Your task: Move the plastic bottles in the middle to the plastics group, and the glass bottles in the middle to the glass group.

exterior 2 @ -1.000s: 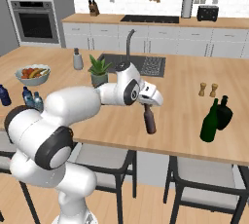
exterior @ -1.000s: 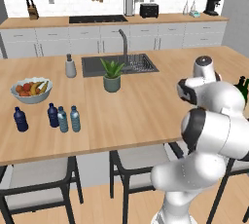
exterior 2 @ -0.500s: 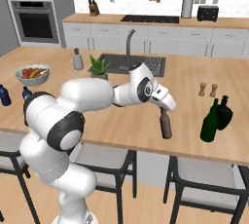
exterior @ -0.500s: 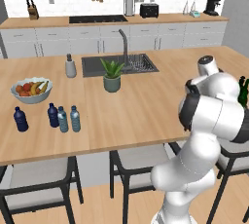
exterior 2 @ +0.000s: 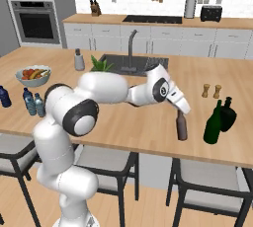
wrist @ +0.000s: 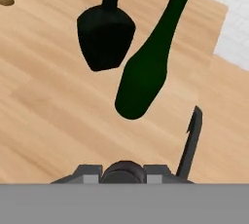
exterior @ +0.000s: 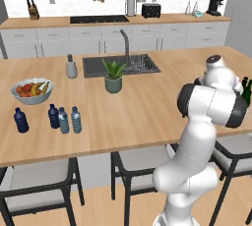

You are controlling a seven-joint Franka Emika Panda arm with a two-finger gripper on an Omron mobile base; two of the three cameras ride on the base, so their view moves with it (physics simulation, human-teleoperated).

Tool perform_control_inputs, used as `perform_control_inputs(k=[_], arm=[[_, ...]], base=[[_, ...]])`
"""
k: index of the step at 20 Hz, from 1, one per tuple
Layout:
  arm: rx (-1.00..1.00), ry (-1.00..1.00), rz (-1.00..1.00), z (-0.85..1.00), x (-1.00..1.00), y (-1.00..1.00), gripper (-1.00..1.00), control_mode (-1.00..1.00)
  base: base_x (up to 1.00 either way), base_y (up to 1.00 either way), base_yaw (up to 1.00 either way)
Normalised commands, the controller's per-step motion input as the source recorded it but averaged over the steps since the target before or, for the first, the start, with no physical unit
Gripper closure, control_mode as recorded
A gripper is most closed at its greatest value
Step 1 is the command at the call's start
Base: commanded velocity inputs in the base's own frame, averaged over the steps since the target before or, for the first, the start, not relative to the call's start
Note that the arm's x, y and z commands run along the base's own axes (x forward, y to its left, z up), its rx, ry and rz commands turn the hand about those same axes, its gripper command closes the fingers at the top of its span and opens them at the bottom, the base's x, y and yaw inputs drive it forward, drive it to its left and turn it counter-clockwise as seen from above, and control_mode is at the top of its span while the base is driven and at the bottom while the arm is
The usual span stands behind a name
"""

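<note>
Fingers point(exterior 2: 181, 112): closed on the neck of the brown bottle point(exterior 2: 182, 128).
Brown bottle: upright below the fingers, over the counter point(exterior 2: 148, 127).
Green bottles point(exterior 2: 214, 124): just beyond the fingers.

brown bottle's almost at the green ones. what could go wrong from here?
1. The gripper holds the brown bottle by its neck close beside the tall green bottle; moving further could knock that slim bottle over.
2. The squat dark bottle stands right behind it, so a tip could topple both.
3. The group sits near the counter front edge; a bottle released tilted might roll off.
</note>
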Motion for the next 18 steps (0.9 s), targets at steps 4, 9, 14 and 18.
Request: perform_control_inputs(k=[4,9,14,18], arm=[[0.08,-0.19,-0.09,-0.02,0.27,-0.34,1.00,-1.00],[0.06,-0.13,-0.07,-0.17,0.19,-0.40,1.00,-1.00],[0.00,-0.03,-0.05,-0.23,0.14,-0.29,1.00,-1.00],[0.05,0.00,-0.04,-0.25,0.19,-0.02,1.00,-1.00]], base=[[0.00,0.00,0.00],[0.00,0.00,0.00],[0.00,0.00,0.00],[0.00,0.00,0.00]])
